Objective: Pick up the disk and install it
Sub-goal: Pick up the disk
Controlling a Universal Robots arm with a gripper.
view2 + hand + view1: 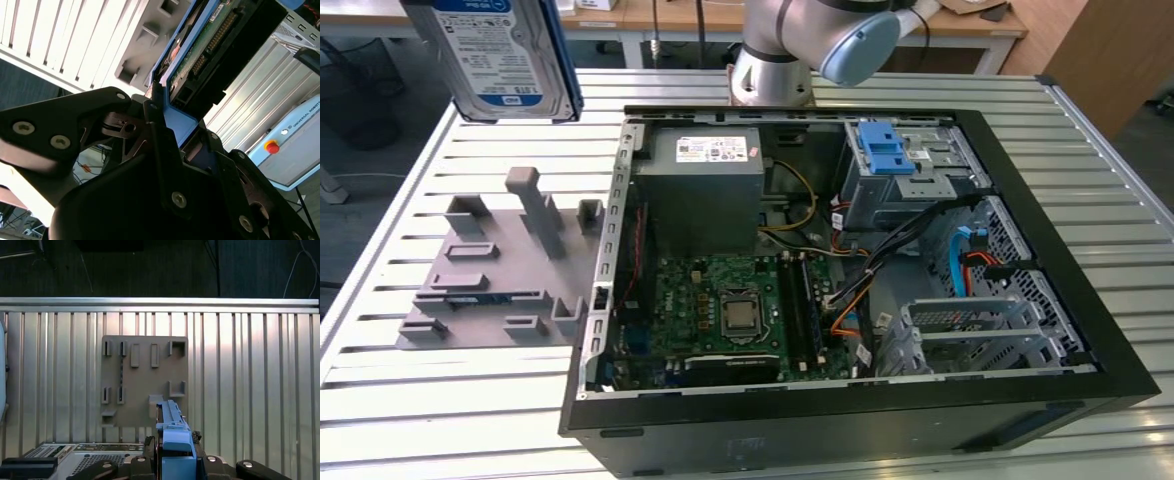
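Slatted metal table carries one open computer case and one grey holder plate. One disk hangs in the air over the table near this plate, and the frame edge cuts off its upper part. In the second wrist view the gripper is clenched on the disk's blue carrier, which partly hides the finger ends.

The white-and-blue label on the disk shows some legible print.

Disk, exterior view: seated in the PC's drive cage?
No, the disk is up in the air at the exterior view's left, outside the open PC case.
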